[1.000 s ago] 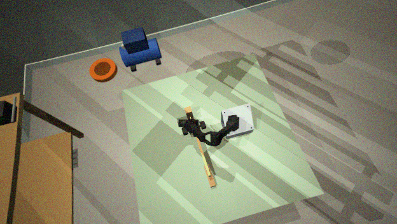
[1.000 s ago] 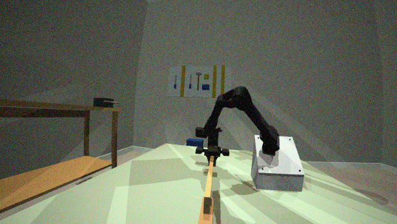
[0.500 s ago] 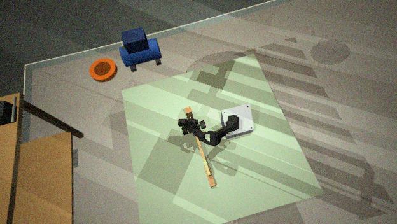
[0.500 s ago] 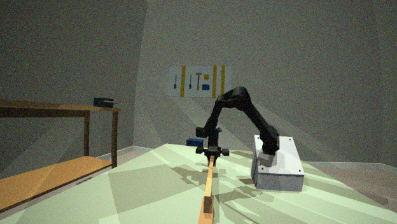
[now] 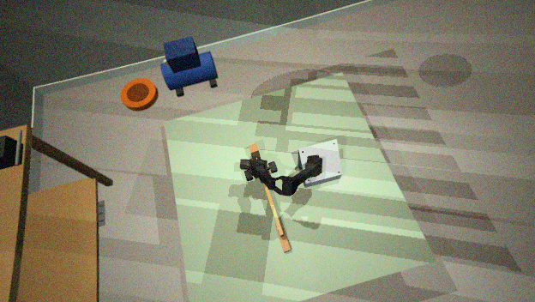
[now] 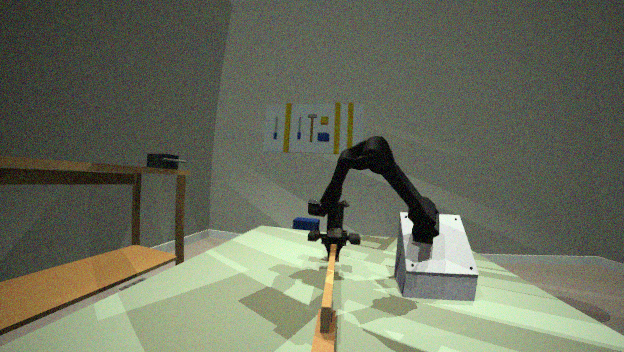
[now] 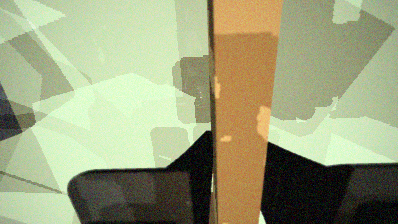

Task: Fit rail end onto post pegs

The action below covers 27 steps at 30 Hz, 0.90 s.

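The wooden rail (image 5: 273, 208) (image 6: 328, 285) (image 7: 245, 85) runs from my gripper to the low footboard block (image 5: 286, 248) (image 6: 324, 344). The rail's far end lies over the block; the bracket itself cannot be made out. My gripper (image 6: 333, 254) (image 7: 224, 135) is shut on the rail near its other end, one finger on each side, pointing down. The post (image 5: 254, 147) shows as a short orange piece just beyond the gripper in the top view. The pegs, the rail's holes and any gap at the post are hidden behind the gripper. Whether the rail is level cannot be told.
The arm's white base box (image 5: 330, 159) (image 6: 440, 250) stands beside the rail. Beyond the green mat (image 5: 343, 257) are a blue machine (image 5: 190, 70), an orange ring (image 5: 125, 98) and a wooden workbench (image 5: 60, 240) (image 6: 75, 285). Shadows cross the mat.
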Motion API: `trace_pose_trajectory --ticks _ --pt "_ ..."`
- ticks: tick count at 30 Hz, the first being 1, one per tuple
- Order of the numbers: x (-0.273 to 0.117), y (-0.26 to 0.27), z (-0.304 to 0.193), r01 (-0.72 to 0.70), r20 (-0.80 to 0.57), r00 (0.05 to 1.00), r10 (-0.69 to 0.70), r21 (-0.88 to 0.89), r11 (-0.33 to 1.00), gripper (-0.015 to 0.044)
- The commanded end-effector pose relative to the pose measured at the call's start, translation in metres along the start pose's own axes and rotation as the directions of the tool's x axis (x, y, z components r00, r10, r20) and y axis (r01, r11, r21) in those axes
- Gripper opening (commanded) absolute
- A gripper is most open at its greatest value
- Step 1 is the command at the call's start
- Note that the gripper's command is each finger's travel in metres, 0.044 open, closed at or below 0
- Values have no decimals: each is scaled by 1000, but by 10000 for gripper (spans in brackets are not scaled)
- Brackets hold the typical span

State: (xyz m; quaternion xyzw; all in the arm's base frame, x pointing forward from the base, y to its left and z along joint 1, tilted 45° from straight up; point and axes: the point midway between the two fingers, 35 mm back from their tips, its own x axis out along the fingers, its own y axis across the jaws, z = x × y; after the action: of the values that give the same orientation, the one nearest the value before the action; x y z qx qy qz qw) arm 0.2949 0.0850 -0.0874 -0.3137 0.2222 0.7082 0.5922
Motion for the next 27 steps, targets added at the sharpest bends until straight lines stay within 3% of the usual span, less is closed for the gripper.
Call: trace_pose_trajectory --ticks 1,27 --pt "-2 -2 -3 7 -2 1000 -7 -3 1000 0" --pt "-2 -2 -11 7 -2 1000 -7 -3 1000 0"
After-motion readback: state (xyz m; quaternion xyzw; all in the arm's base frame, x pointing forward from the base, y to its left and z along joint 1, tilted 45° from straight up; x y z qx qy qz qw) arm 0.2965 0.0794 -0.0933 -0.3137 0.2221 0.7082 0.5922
